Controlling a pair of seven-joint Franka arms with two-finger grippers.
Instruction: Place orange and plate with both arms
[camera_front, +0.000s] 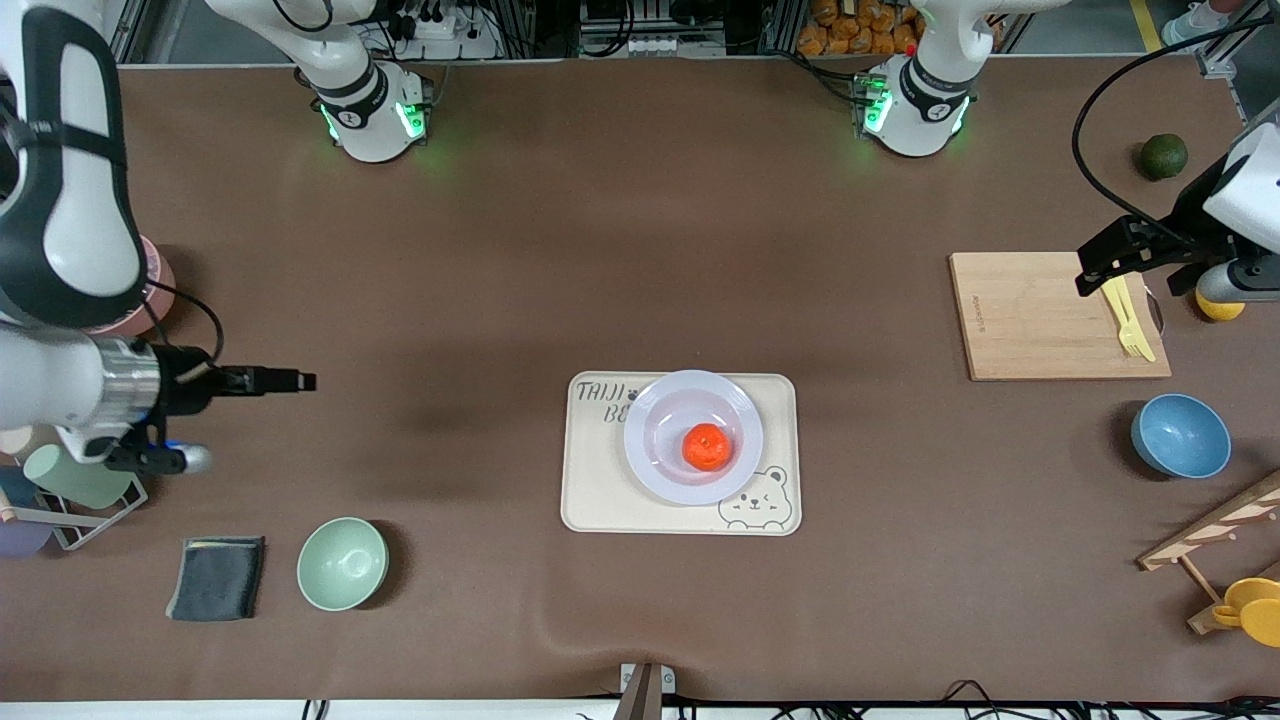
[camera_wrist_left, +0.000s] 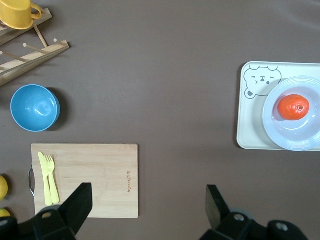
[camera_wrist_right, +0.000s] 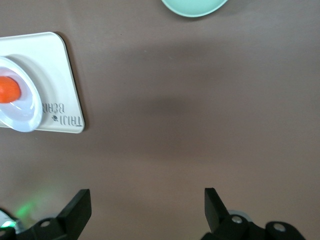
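Note:
The orange (camera_front: 706, 446) lies in the pale lavender plate (camera_front: 654, 432), which sits on a cream bear tray (camera_front: 590, 490) mid-table. The orange (camera_wrist_left: 293, 107) and plate (camera_wrist_left: 295, 140) also show in the left wrist view, and in the right wrist view the orange (camera_wrist_right: 8, 89) and plate (camera_wrist_right: 25, 117). My left gripper (camera_front: 1100, 268) is open and empty, up over the wooden cutting board (camera_front: 1030, 315) at the left arm's end; in its own view it is wide open (camera_wrist_left: 148, 200). My right gripper (camera_front: 290, 380) is open and empty over bare table at the right arm's end (camera_wrist_right: 147, 205).
A yellow fork (camera_front: 1128, 318) lies on the board. A blue bowl (camera_front: 1180, 436), wooden rack with yellow cup (camera_front: 1252, 604), lemon (camera_front: 1220, 306) and dark green fruit (camera_front: 1163, 156) are at the left arm's end. A mint bowl (camera_front: 342, 563), grey cloth (camera_front: 217, 577) and cup rack (camera_front: 70, 490) are at the right arm's end.

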